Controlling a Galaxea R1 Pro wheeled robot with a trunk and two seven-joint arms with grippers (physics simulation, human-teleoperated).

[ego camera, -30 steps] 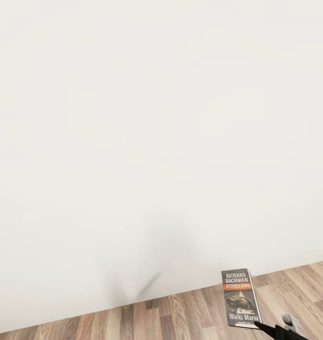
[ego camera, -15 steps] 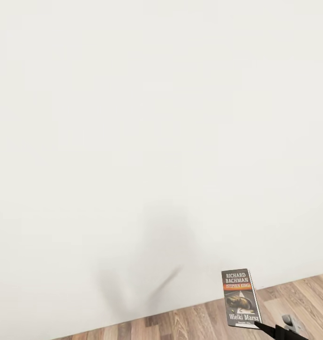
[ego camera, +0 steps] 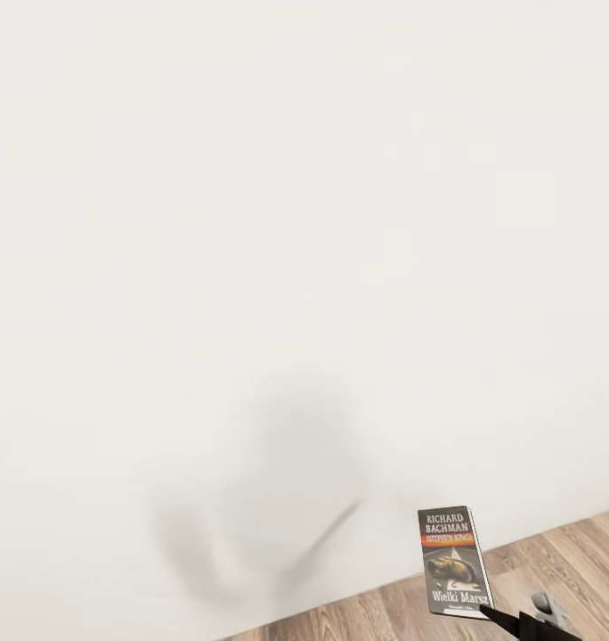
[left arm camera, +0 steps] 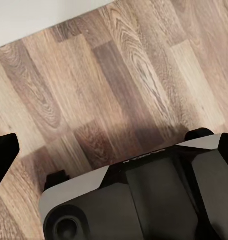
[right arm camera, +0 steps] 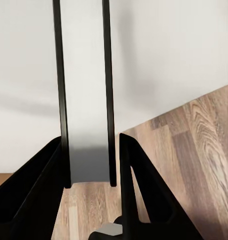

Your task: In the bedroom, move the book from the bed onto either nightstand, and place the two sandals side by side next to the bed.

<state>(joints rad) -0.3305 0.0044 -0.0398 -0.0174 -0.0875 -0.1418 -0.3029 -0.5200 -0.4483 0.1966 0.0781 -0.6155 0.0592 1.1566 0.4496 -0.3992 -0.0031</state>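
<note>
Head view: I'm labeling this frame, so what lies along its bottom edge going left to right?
White wall → wood-plank floor → book, held upright → right end effector.

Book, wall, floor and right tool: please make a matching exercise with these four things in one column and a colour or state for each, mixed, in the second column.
Things:
1. book
2. wall
3. floor
4. right tool

Colour or state:
A. brown wood planks
B. plain white
C. shut on the book
D. upright, dark cover with an orange strip

Pairs: 1-D, 2-B, 3-A, 4-C
</note>
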